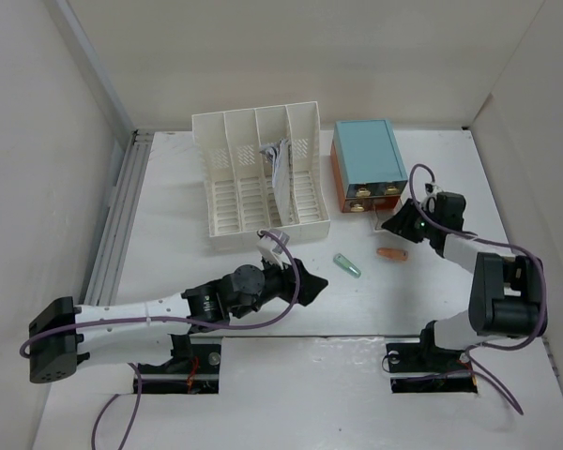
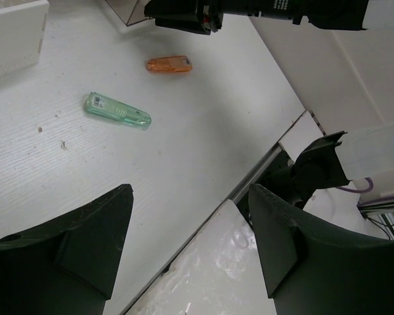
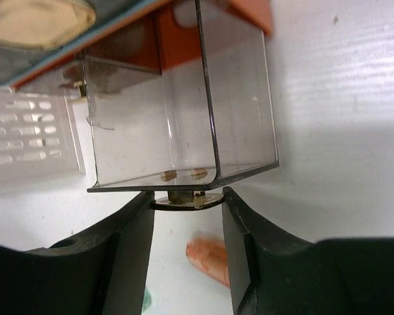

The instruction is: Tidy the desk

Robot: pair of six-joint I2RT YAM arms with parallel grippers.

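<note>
The broad matte white bench [image 1: 169,272] spread beneath both arms. The right hand [image 3: 187,203] was clenched on the small metal knob [image 3: 177,195] of a clear plastic drawer [image 3: 184,118], which stood out from the front of the teal-topped orange box [image 1: 368,155]. The left hand [image 2: 189,197] hung released and held nothing, over the bench's near edge. A translucent green capsule-shaped case [image 1: 347,265] and a small orange one [image 1: 391,253] lay apart between the hands, and a white slotted file rack [image 1: 263,178] stood beside the box.
</note>
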